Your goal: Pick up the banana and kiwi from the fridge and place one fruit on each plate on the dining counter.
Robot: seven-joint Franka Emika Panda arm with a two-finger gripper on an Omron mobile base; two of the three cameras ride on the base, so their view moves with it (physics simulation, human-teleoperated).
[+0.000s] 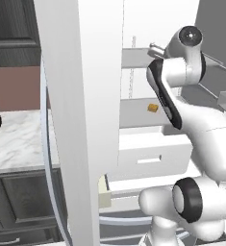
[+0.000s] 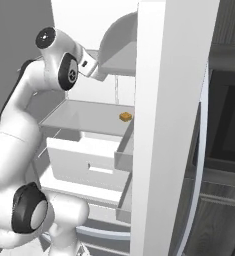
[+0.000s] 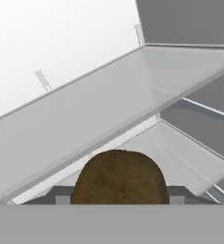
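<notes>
While the arm reaches into the open fridge (image 2: 109, 30) at upper-shelf height, the hand view shows the kiwi (image 3: 119, 177) sitting between the two dark fingertips (image 3: 61, 194), which flank it on both sides; the jaws look pinched on it, partly spread by its width. Step in hand, by my reading: first fruit gripped, not yet carried out. Next move calls for backing out past the shelf edge without knocking it. Kiwi: dull, mottled brown, rounded. Shelves (image 3: 108, 109): pale grey, flat, smooth. Small orange-tan cube (image 1: 153, 107) on the shelf below.

Both base views flanking fridge (image 1: 133, 96)
</notes>
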